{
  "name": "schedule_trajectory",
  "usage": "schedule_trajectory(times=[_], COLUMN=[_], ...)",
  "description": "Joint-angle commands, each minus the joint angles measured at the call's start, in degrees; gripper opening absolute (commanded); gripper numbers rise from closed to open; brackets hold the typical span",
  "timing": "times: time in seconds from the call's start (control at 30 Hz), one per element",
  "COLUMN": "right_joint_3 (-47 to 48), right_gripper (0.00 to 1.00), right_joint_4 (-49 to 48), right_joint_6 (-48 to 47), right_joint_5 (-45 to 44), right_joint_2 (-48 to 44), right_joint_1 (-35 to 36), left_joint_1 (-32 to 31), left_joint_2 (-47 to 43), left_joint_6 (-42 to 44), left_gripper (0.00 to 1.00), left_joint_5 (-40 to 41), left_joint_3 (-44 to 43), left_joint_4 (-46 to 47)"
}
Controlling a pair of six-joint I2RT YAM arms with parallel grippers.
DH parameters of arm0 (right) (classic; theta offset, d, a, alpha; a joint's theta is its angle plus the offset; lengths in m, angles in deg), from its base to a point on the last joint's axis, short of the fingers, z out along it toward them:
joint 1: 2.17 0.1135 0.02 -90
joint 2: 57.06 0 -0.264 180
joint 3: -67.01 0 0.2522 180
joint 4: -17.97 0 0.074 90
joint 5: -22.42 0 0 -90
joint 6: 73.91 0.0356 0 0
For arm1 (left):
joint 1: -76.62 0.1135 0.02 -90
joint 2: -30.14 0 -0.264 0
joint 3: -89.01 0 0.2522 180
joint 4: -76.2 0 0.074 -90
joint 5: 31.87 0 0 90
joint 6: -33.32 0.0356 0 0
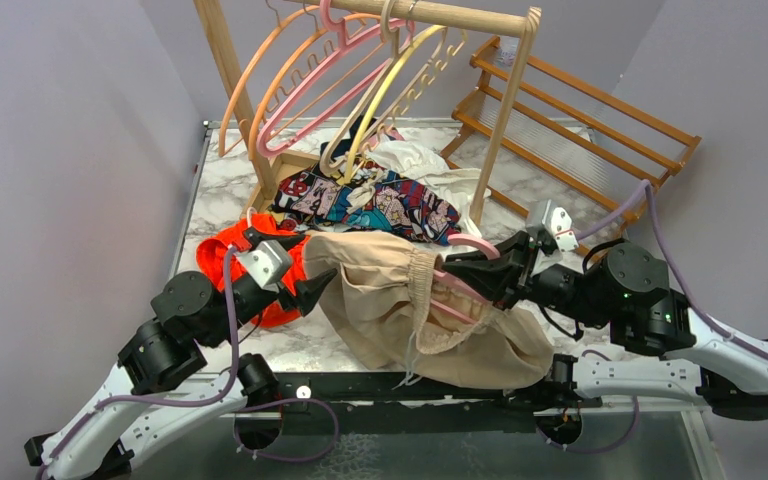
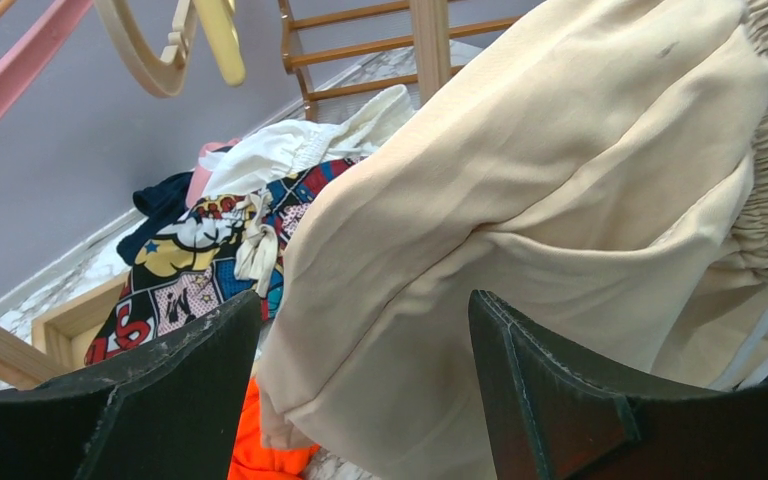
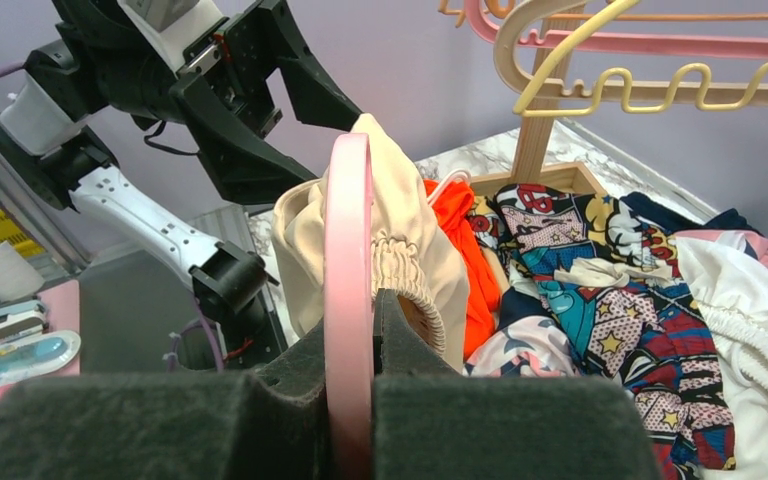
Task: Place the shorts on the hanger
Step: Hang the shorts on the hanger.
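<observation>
Shorts (image 1: 400, 300) and hanger (image 3: 348, 250) meet at the right gripper (image 3: 350, 372), whose jaws are closed tight on the pink plastic, holding it edge-up above the near edge of the table (image 1: 222, 195). That grip probably serves to make the hanger a fixed frame for the cloth to be pulled over. In the right wrist view, the gathered waistband is draped over the hanger's arm just beyond the pads, and the beige fabric is heaped on the far side of it. From above, the rest of the shorts sags in a baggy mass towards the table's near edge, with one pink arm showing inside the waist opening.

On the other side, the left gripper (image 2: 360, 340) stands with its jaws wide apart and nothing clamped. A fold of the shorts' leg lies just ahead of its fingers, so it seems placed to take a fresh hold and spread the cloth.

Further out, an orange garment (image 1: 228, 250) lies near the table's left edge, and a comic-print cloth (image 1: 385, 205) lies towards its far edge under the wooden rail (image 1: 460, 14) of spare hangers.
</observation>
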Motion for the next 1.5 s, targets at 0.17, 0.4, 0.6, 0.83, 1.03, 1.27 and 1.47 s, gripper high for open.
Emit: schedule_trajectory(times=[0.17, 0.4, 0.6, 0.83, 1.03, 1.27, 1.47], right_joint_3=[2.2, 2.7, 3.1, 5.5, 6.2, 6.3, 3.9], right_gripper=[0.01, 0.01, 0.01, 0.01, 0.01, 0.01, 0.01], right_joint_4=[-2.2, -2.0, -0.3, 5.0, 4.3, 2.7, -1.8], right_joint_6=[1.5, 2.2, 1.7, 0.2, -0.2, 1.0, 2.5], right_joint_5=[2.9, 3.9, 3.2, 6.9, 9.3, 11.4, 9.7], right_joint_2=[-1.8, -1.9, -1.8, 1.8, 3.4, 2.3, -0.8], right_joint_1=[0.4, 0.4, 0.3, 0.3, 0.3, 0.3, 0.3], left_joint_1=[-0.2, -0.1, -0.1, -0.1, -0.1, -0.1, -0.1], left_joint_2=[-2.1, -0.6, -0.2, -0.4, 3.2, 5.7, 8.5], left_joint_6=[2.1, 4.0, 5.3, 7.1, 12.0, 11.2, 9.4], left_gripper=[0.75, 0.50, 0.00, 0.00, 0.00, 0.00, 0.17], left_joint_5=[4.3, 5.1, 5.9, 6.4, 8.3, 5.5, 1.9], left_joint_3=[2.4, 4.0, 1.0, -6.5, -12.2, -10.0, -9.2], left_joint_4=[0.2, 0.7, 1.5, 1.4, -0.1, -1.4, -3.7])
